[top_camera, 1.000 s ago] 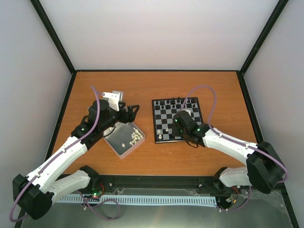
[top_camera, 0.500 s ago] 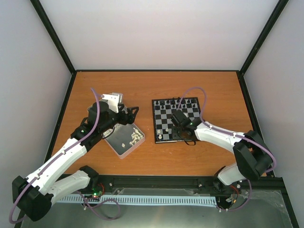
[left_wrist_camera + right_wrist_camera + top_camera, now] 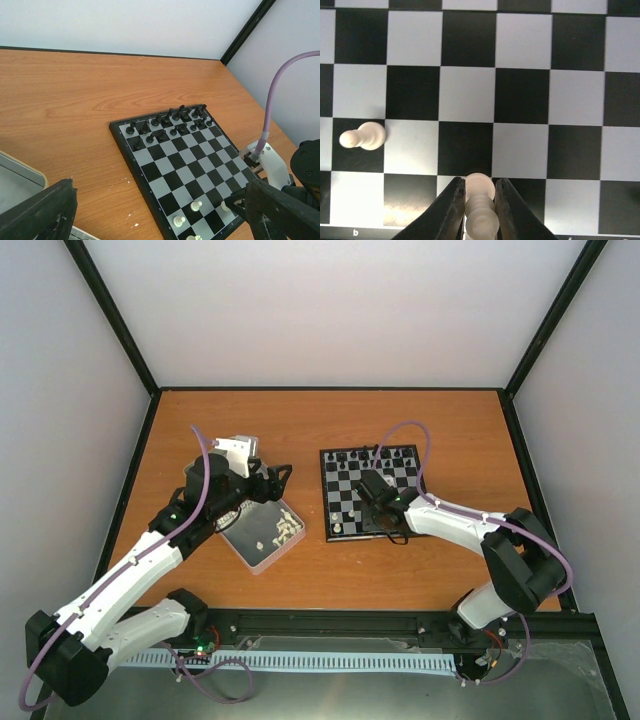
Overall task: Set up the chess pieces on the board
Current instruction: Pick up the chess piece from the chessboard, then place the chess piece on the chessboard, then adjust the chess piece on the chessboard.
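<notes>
Board (image 3: 372, 492) on right half of table (image 3: 300, 580), part set, right arm working near rows.
Right arm swung left vs 1 s ago, elbow pulled in toward centre, right gripper (image 3: 480, 192) now over board's near-left part; fingers nearly together, pressed on both sides of upright white piece (image 3: 481, 210) by near border. Left arm approx same as before, left gripper (image 3: 272, 480) above far end of tin (image 3: 250, 552), fingers spread wide, nothing held. Black pieces (image 3: 170, 122) on far two rows. Loose white pieces (image 3: 285, 530) in tin; few white pawns (image 3: 196, 205) standing on near rows, one on black sq left of held piece.
</notes>
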